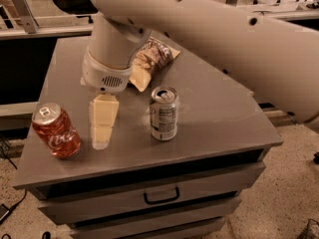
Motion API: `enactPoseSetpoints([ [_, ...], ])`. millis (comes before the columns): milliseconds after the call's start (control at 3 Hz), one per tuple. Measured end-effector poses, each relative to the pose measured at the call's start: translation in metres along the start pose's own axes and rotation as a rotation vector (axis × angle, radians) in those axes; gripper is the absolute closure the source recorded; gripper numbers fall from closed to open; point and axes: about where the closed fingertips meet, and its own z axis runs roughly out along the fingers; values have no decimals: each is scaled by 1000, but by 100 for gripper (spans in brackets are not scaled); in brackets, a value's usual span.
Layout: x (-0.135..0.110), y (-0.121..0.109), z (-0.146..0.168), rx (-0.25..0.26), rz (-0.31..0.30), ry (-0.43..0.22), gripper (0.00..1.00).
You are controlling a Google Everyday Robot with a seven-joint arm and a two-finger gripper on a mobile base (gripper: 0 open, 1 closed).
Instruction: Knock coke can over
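Camera view from above and in front of a grey cabinet. The robot arm [209,39], a thick pale tube, crosses the picture from the right edge to the upper left and covers much of the rear of the cabinet top [219,113]. The top is a flat grey surface; below its front edge lies a drawer with a dark handle [162,196].

The arm ends in a round wrist housing with a vented grille, held over the left-centre of the top. From it hangs the gripper [120,116], released and holding nothing. Its two cream fingers stand apart. One finger [102,121] points down toward the front, between the two cans. The other sits further back, mostly hidden behind the wrist.

The snack bag, crinkled and printed in brown and white, lies at the rear of the top, partly hidden by the wrist.

The silver can [163,113], with white and green print, stands upright near the middle of the front half, to the right of the gripper and apart from it.

The coke can [56,132], red with white script and a silver top, stands upright at the front left corner. It is left of the nearer finger and not touched by it.
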Motion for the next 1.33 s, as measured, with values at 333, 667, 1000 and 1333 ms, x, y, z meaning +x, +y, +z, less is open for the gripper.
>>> enactPoseSetpoints([
  [333,-15,-5,19,-29,-18,-67,0],
  [667,-30,-9,34,-48,-39,-138,0],
  [1000,-38,-9,43,-65,-40,-205,0],
  [1333,-41,0,52,-105,-40,-241,0],
])
